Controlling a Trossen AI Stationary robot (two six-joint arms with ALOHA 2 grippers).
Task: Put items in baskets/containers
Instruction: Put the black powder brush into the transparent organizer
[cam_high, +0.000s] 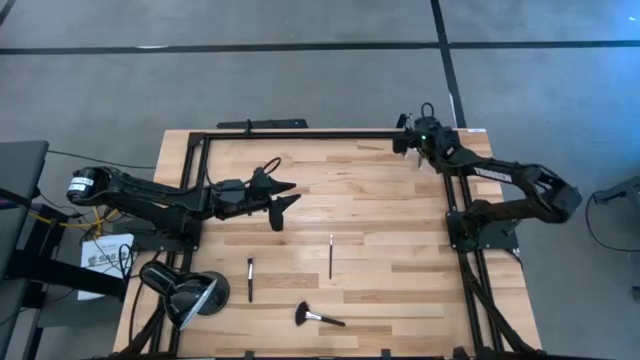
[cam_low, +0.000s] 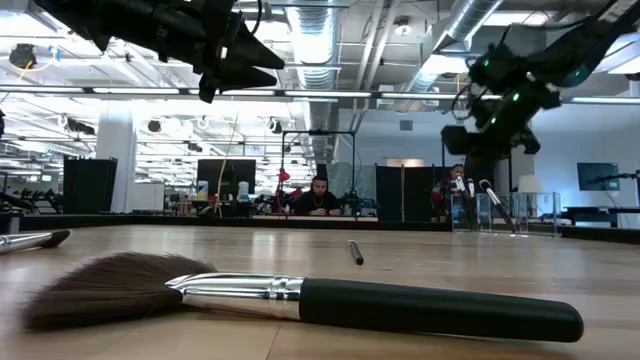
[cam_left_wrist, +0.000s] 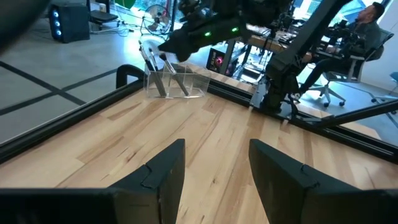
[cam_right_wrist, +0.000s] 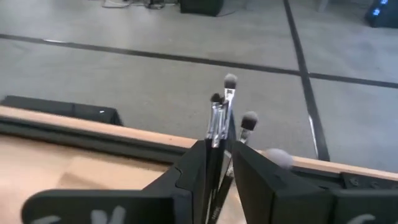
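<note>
- the right gripper (cam_right_wrist: 221, 162) hangs over the small clear plastic cup (cam_left_wrist: 176, 83), fingers a little apart around a thin dark brush (cam_right_wrist: 216, 124).
- the left gripper (cam_left_wrist: 211, 171) waits spread and empty, well apart from the cup.
- the big fluffy black brush (cam_high: 318, 317) looks light and stiff; grab its handle.

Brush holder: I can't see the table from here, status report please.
Right gripper over the clear holder, jaws parted around standing brushes. Left gripper open, empty, mid-table. Three brushes loose: fluffy one, two slim. Nothing blocking.

A black dome-shaped lamp (cam_high: 185, 292) rests on the wooden surface (cam_high: 380, 210) — near the left claw (cam_high: 285, 193). A seated person (cam_low: 320, 197) shows beyond — well behind both claws.
</note>
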